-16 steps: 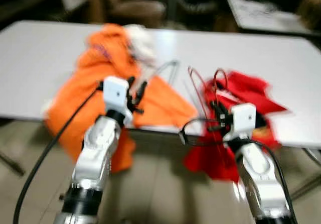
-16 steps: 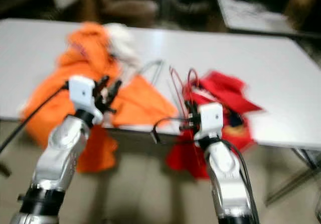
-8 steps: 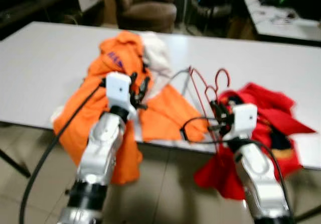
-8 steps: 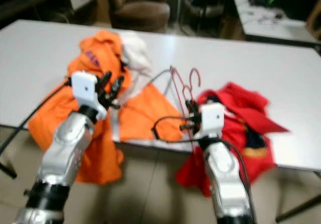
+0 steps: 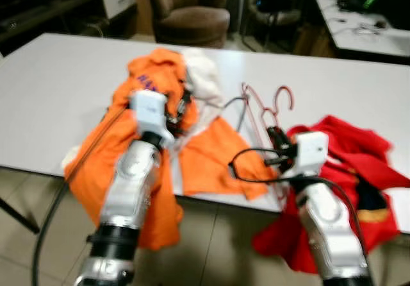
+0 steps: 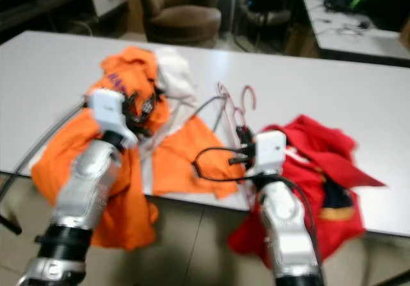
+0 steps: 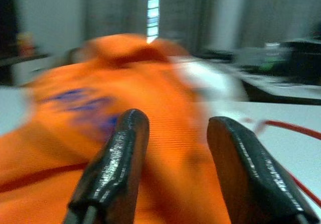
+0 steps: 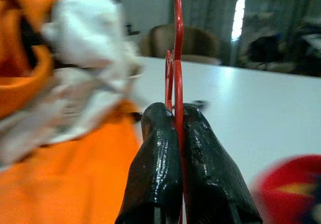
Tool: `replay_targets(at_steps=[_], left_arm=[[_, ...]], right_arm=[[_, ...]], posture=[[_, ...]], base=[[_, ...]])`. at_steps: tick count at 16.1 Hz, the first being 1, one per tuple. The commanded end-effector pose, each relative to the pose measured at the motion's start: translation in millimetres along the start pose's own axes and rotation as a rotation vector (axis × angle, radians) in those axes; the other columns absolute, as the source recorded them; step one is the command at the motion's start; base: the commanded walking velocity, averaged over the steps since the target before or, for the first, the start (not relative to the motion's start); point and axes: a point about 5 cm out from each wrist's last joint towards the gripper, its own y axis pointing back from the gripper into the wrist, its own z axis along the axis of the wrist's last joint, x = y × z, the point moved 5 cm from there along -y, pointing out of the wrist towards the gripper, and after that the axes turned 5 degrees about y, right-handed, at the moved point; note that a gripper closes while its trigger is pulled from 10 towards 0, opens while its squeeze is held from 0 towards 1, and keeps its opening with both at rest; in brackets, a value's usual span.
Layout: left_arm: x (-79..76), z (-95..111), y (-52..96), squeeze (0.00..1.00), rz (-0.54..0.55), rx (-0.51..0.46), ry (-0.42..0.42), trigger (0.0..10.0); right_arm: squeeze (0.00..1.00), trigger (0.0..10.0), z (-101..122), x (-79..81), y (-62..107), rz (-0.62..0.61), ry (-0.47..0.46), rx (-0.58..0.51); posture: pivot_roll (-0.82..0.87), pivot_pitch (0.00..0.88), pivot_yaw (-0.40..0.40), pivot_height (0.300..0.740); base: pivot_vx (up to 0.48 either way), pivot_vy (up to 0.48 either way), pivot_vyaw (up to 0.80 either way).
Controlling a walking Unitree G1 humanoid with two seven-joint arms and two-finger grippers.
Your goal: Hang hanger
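Your left gripper (image 7: 173, 128) hovers with fingers apart over the orange garment (image 5: 144, 138) on the table's (image 5: 57, 74) left. Right of it, your right gripper (image 8: 175, 118) is clamped on the red hanger (image 5: 266, 109), beside the red garment (image 5: 346, 164).

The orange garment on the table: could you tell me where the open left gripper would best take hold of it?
Probably the raised bunched fold of the orange garment just ahead of the left gripper, approached straight on from the robot's side: the cloth stands up there, so open fingers could close around it.
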Motion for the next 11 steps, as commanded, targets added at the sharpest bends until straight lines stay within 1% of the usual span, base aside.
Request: replay_targets(at_steps=[1, 2, 3, 4, 5, 6, 7, 9, 11], left_arm=[[5.8, 4, -2.6, 1.00, 0.035, -0.010, 0.003, 10.0], [7.2, 4, -2.6, 1.00, 0.044, -0.013, 0.002, 10.0], [1.5, 4, -5.0, 1.00, 0.019, -0.012, 0.042, 10.0], [-1.2, 3, -6.3, 1.00, 0.012, -0.006, 0.064, 10.0], [-7.1, 0, -9.5, 1.00, -0.008, 0.009, 0.097, 10.0], [-10.2, -6, -13.9, 1.00, -0.006, 0.036, 0.139, 10.0], [-8.5, -11, -16.9, 1.00, 0.012, 0.061, 0.152, 10.0], [-1.7, -18, -21.3, 1.00, 0.052, 0.100, 0.129, 10.0], [-3.4, -26, -26.1, 1.00, 0.062, 0.145, 0.156, 10.0]], right_arm=[[0.00, 10.0, 6, 1.3, -0.8, 0.013, -0.001, -0.017], [0.00, 10.0, 6, 2.0, -0.4, 0.016, -0.002, -0.017], [0.00, 10.0, 5, 4.3, -0.2, 0.017, -0.007, -0.017], [0.00, 10.0, 5, 4.8, -0.3, 0.016, -0.009, -0.017], [0.00, 10.0, 5, 6.2, -0.3, 0.015, -0.014, -0.017], [0.00, 10.0, 4, 8.9, 1.1, 0.022, -0.014, -0.014], [0.00, 10.0, 3, 11.4, 3.0, 0.029, -0.009, -0.010], [0.00, 10.0, 2, 12.5, 6.8, 0.027, -0.013, -0.006], [0.00, 10.0, 2, 13.1, 9.2, 0.026, -0.013, -0.003]], posture=[[-0.07, 0.007, 0.016, 0.740], [-0.07, 0.007, 0.018, 0.740], [-0.07, 0.010, 0.022, 0.740], [-0.07, 0.012, 0.023, 0.740], [-0.07, 0.016, 0.027, 0.740], [-0.08, 0.016, 0.034, 0.740], [-0.08, 0.018, 0.039, 0.740], [-0.09, 0.019, 0.048, 0.740], [-0.10, 0.017, 0.054, 0.740]], base=[[0.000, 0.000, 0.00], [0.000, 0.000, 0.00], [0.000, 0.000, 0.00], [0.000, 0.000, 0.00], [0.000, 0.000, 0.00], [0.000, 0.000, 0.00], [0.000, 0.000, 0.00], [0.000, 0.000, 0.00], [0.000, 0.000, 0.00]])
